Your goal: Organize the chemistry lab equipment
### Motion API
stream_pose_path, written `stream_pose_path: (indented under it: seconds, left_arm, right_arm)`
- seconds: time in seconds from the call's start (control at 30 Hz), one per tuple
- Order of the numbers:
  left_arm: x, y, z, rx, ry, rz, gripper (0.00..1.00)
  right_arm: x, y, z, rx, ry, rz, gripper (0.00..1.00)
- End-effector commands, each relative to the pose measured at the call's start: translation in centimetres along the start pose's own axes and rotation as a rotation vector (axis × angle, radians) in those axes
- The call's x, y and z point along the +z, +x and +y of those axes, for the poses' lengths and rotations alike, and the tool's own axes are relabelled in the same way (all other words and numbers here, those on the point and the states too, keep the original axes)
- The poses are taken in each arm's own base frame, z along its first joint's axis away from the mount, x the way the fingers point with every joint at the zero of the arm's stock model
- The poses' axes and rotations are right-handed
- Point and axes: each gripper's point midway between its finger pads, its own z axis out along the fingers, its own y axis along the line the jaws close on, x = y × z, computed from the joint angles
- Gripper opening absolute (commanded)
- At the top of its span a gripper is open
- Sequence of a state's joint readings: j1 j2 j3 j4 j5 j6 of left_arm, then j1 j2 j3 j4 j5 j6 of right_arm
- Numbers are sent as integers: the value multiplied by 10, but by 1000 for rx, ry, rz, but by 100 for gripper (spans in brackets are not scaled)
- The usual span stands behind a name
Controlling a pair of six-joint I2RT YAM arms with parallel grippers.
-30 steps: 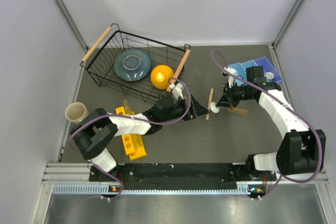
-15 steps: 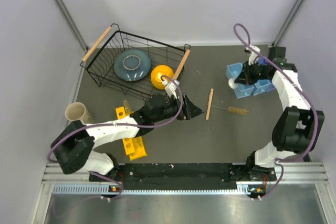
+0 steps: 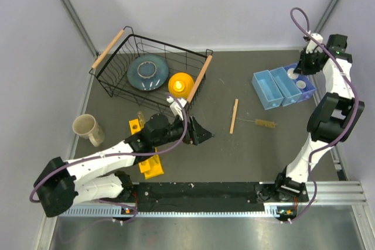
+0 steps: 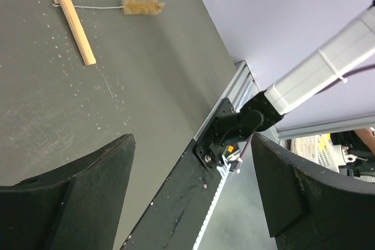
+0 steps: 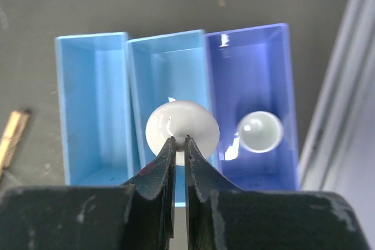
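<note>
White piece (image 5: 181, 121) — edge behind right gripper (image 5: 180, 140)

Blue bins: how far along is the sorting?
Done: one small white round piece lies in the dark blue bin. In hand: the right gripper pinches a second white round piece above the bins. To do: the thin pale wooden stick and small brown brush, on the table near the open left gripper.
</note>
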State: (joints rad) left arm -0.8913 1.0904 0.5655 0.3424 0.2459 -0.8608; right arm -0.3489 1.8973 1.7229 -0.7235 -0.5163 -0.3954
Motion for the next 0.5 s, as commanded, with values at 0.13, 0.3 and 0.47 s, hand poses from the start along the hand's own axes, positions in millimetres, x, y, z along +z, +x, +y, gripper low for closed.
stream_pose_path:
  seconds: [0.13,0.3,0.47]
  left_arm:
    - [-31,6,6,47,-27,-13,86]
    - [-44,5,3,63,-36,-28,86]
    - [-52,6,6,69,-57,-27,87]
  right_arm:
    - [13,-13,-69,3,195,23,0]
    - [27,-11,-88,19,242,44,1]
    - [45,6,-97,37,248,89,4]
